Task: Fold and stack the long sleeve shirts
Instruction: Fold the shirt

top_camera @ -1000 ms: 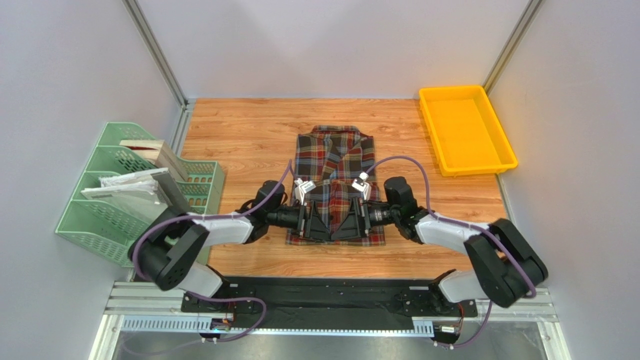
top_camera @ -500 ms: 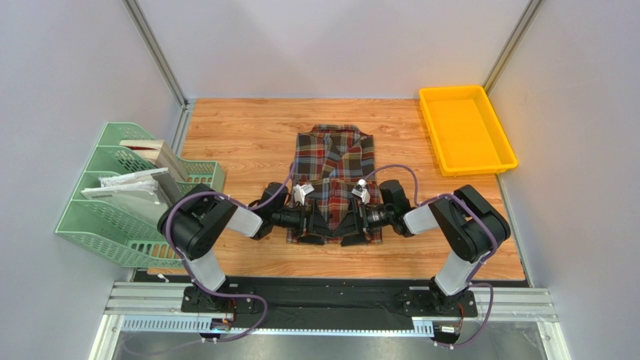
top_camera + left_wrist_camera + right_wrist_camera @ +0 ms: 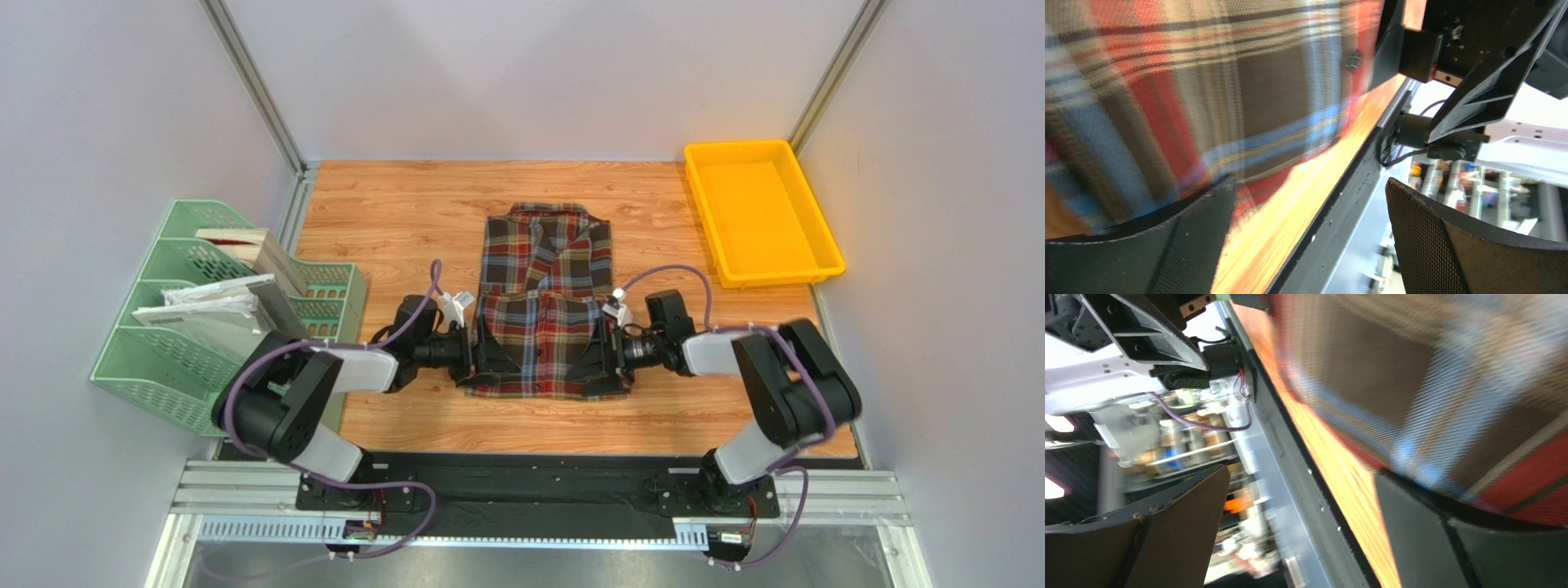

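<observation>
While both left jaws and right jaws stand wide apart with nothing in them, the shirt (image 3: 546, 306) lies flat in the middle of the bench (image 3: 393, 221). Collar points to the far edge, hem to the near edge, sleeves look tucked in.

The left arm (image 3: 368, 368) comes in low at the shirt's left side near the hem. The right arm (image 3: 718, 353) mirrors it on the right side.

Left wrist view: one pad (image 3: 1125, 251) sits tight against the plaid, the other hangs out past the near edge. The right wrist view shows the same picture, flipped. I can't tell whether either pad is under the cloth or just beside it.

Risks as I see them:
- Jaws pinch only the top layer, so the tucked sleeves spill out on the lift.
- One side bites and the other misses, so the hem goes up skewed and the fold lands crooked.
- Pads run too low and scrape the wood, shoving the shirt into a wrinkle instead of getting under it.
- Flannel is soft and heavy, so a shallow bite could slip mid-fold.
- Both wrists swing toward the collar together and could clip each other over the shirt.

Yellow tray (image 3: 705, 214) at the far right corner and green rack (image 3: 172, 368) off the left edge are well apart, so I don't expect trouble there.
</observation>
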